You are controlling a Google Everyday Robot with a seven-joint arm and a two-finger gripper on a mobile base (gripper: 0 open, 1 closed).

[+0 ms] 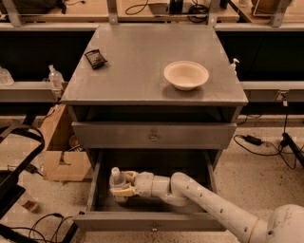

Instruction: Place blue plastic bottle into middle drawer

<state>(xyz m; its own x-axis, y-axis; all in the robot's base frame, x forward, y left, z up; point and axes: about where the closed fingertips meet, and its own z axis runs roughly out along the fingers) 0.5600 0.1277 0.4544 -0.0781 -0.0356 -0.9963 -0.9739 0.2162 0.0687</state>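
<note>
Lower centre of the frame: the middle drawer point(152, 221) stands pulled open, and the gripper point(121, 186) reaches into its left half. Its 2 fingers point(124, 192) are closed around the upright blue plastic bottle point(116, 179), which stands inside the drawer. A white bowl point(186, 74) sits on the worktop point(142, 52), right of centre in the upper frame.

Robotics lab or workshop, grey metal bench point(142, 57) with drawers on a speckled floor point(256, 185), cables point(142, 6) strewn on the rear counters, power lead point(251, 140) and cardboard box point(64, 165) on the floor, gripper point(124, 186) inside the open middle drawer point(152, 221), clasping the blue plastic bottle point(116, 179).
</note>
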